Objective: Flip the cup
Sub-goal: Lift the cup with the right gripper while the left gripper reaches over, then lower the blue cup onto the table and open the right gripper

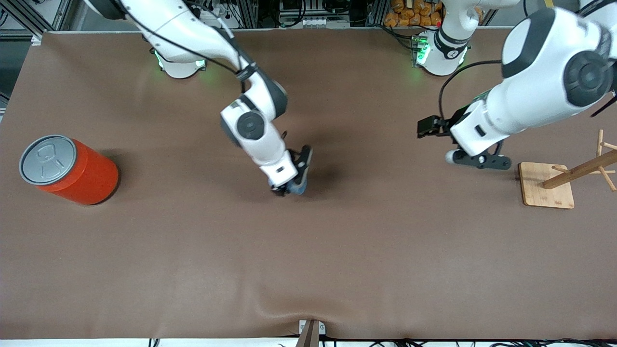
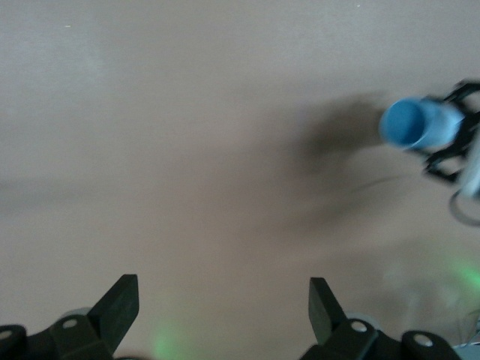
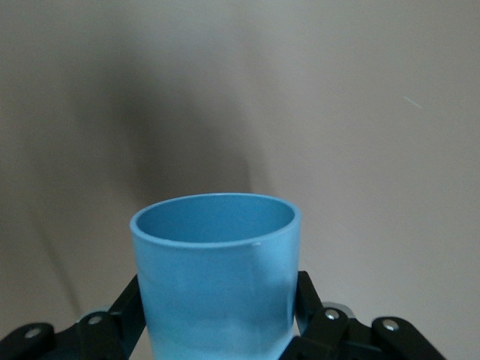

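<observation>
The light-blue cup (image 3: 216,281) sits between the fingers of my right gripper (image 1: 292,185), which is shut on its sides over the middle of the table. In the front view only a sliver of the cup (image 1: 299,189) shows under the hand. In the right wrist view its open mouth faces toward the camera. The left wrist view shows the cup (image 2: 418,124) held off the table with the right gripper's fingers around it. My left gripper (image 2: 223,307) is open and empty, waiting over the table beside the wooden stand; in the front view it (image 1: 477,160) hangs high.
A big orange can (image 1: 72,169) with a grey lid stands toward the right arm's end of the table. A wooden peg stand (image 1: 547,185) on a square base lies toward the left arm's end. The brown mat (image 1: 308,250) covers the table.
</observation>
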